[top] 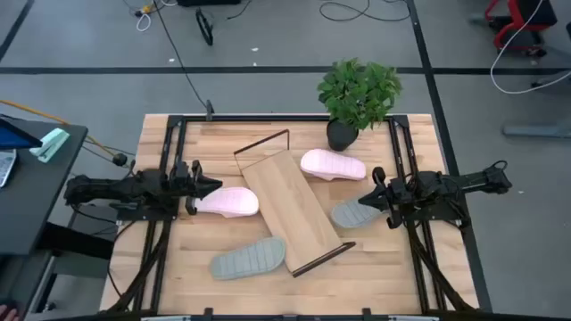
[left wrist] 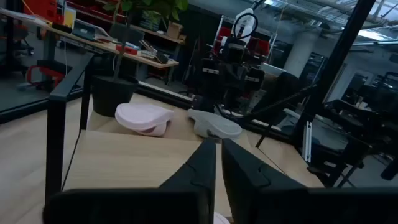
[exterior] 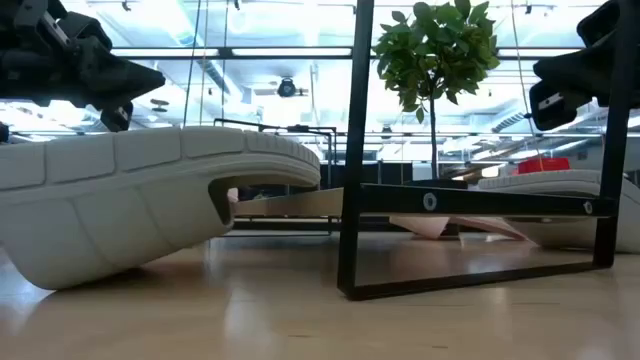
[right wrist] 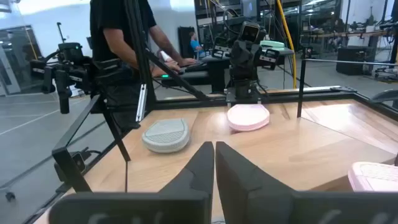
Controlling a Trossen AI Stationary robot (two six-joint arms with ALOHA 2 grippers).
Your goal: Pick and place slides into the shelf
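Note:
The shelf (top: 290, 209) lies slantwise mid-table, a light board with dark wire frames at both short ends. One pink slide (top: 227, 201) lies beside its left edge and another pink slide (top: 333, 165) by its far right side. One grey-green slide (top: 250, 259) lies near the front edge and another grey-green slide (top: 352, 212) off the shelf's right edge. My left gripper (top: 210, 187) hovers shut over the left pink slide's end. My right gripper (top: 376, 192) hovers shut beside the right grey-green slide. In the low view both grippers hang above the table.
A potted plant (top: 357, 94) stands at the table's far edge behind the shelf. Dark frame rails run along the table's left and right sides. A person (right wrist: 118, 37) stands at a desk beyond the table's left side.

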